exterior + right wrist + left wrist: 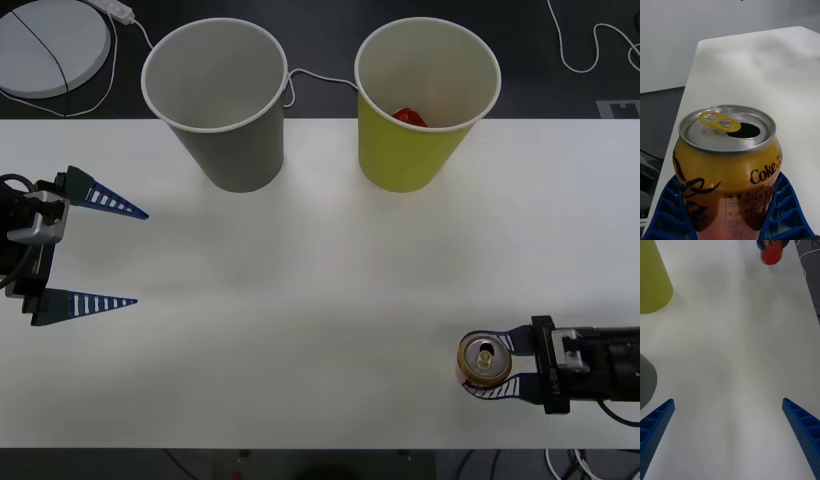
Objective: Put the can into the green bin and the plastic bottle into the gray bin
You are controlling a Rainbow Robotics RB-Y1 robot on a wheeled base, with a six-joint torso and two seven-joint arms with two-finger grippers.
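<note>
1. Front view: the right tool (487, 377) at lower right grips the can (485, 361), upright on the white surface (320, 300). The left tool (95, 250) at left gapes empty. At the top stand the gray bin (225, 100) and the green bin (420, 110) with something red inside.
2. Right wrist view: blue fingers (784, 213) clasp the can (728, 165) on both sides.
3. Left wrist view: fingers (801, 427) spread wide; the can (772, 251) stands far off.

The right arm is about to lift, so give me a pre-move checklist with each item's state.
1. Right gripper closed on the can, fingers on both sides: ok.
2. Can upright on the table: ok.
3. Can empty: cannot tell; its tab is open.
4. Green bin upright, mouth open: ok; something red already lies inside.
5. Gray bin upright: ok.
6. Left gripper open at the table's left edge, away from the path: ok.
</note>
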